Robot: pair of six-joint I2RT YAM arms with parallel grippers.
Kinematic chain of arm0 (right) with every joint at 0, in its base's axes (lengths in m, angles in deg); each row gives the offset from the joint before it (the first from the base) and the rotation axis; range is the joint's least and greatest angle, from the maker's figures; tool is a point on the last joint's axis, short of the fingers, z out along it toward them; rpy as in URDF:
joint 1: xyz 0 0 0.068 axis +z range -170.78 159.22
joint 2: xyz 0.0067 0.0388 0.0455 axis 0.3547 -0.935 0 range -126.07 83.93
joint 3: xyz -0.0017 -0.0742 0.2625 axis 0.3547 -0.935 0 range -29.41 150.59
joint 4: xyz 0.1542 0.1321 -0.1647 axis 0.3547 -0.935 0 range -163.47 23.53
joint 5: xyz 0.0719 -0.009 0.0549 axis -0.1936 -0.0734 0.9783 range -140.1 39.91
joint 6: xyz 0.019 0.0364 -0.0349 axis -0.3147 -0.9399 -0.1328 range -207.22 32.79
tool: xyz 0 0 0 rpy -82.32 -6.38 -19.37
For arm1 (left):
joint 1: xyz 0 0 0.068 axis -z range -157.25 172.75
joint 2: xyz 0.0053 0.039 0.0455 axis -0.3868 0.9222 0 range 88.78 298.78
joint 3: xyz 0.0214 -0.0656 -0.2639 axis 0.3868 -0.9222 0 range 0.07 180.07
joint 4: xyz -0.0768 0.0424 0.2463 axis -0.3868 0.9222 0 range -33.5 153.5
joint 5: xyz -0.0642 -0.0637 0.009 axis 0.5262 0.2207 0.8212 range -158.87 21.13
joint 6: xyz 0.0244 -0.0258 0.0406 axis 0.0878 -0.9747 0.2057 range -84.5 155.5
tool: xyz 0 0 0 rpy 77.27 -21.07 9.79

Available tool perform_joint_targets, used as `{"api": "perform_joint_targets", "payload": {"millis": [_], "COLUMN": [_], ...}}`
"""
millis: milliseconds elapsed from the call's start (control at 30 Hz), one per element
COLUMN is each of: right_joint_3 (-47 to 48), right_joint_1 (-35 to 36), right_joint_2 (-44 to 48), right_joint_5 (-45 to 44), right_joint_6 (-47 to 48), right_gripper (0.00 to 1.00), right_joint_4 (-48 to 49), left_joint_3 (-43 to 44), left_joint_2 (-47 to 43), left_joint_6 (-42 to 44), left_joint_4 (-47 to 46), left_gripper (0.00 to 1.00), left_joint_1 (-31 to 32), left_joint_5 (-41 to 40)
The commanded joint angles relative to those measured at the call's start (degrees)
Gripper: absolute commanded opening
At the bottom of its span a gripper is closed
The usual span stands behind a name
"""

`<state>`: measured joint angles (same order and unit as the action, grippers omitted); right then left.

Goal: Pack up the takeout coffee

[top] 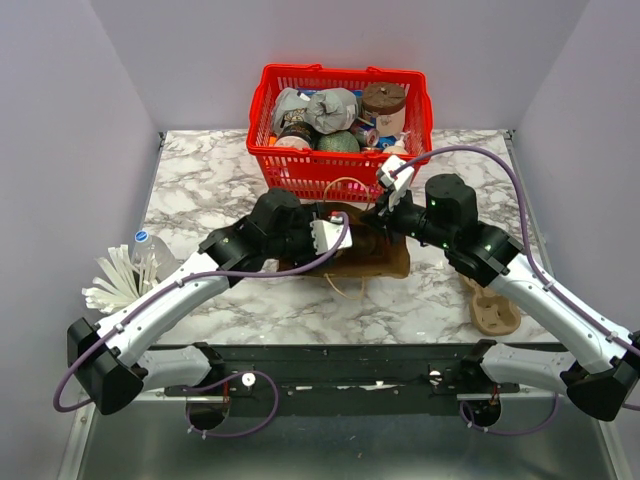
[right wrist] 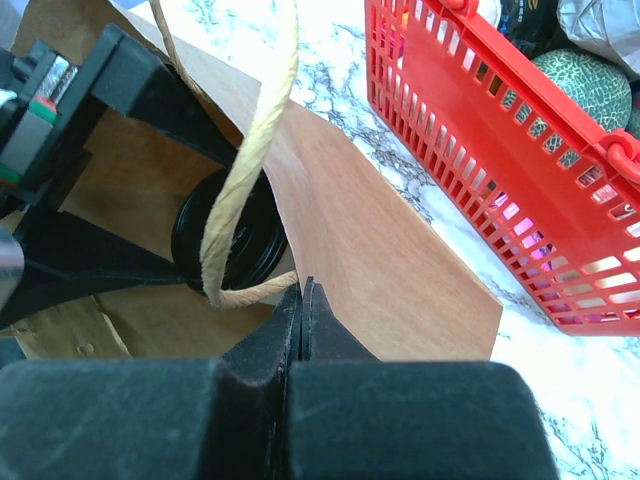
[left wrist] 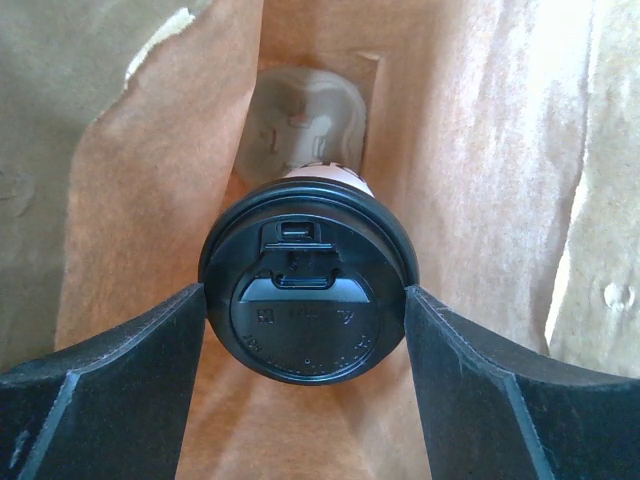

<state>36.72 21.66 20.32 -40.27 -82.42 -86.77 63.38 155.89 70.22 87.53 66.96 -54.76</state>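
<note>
The worktop (top: 420,290) is white marble-patterned stone with grey veining. A red plastic basket (top: 300,175) stands at its far edge, about mid-width. Just in front of the basket, near the middle, a brown paper bag (top: 385,262) stands upright. At the left edge a clear water bottle (top: 145,250) lies beside a fanned bundle of white plastic cutlery (top: 112,280). On the right, nearer the front, rests a brown pulp cup carrier (top: 495,312).

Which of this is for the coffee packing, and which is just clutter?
Job: takeout coffee, paper bag, left tool around the cup, right tool pinching the bag.
Clutter: red basket, water bottle, white plastic cutlery, cardboard cup carrier.
</note>
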Motion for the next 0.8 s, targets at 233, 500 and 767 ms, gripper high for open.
{"api": "perform_joint_targets", "payload": {"millis": [233, 500, 767], "right_joint_3": [2.87, -1.08, -4.6], "right_joint_1": [1.59, 3.09, 3.09], "right_joint_2": [2.18, 4.11, 6.13], "right_joint_5": [-0.25, -2.0, 0.28], "right_joint_6": [2.58, 4.96, 6.1], "right_gripper": [0.01, 0.01, 0.01], "right_joint_4": [-2.99, 0.77, 4.21], "left_joint_3": [-0.81, -6.7, -9.6], "left_joint_2": [-0.31, -2.34, -2.69], "left_joint_6": [16.86, 22.76, 22.5], "left_joint_4": [-0.09, -0.88, -2.63], "left_gripper": [0.0, 0.0, 0.0], "left_joint_1": [2.46, 4.66, 5.54], "left_joint_5": [-11.03, -12.35, -13.23]}}
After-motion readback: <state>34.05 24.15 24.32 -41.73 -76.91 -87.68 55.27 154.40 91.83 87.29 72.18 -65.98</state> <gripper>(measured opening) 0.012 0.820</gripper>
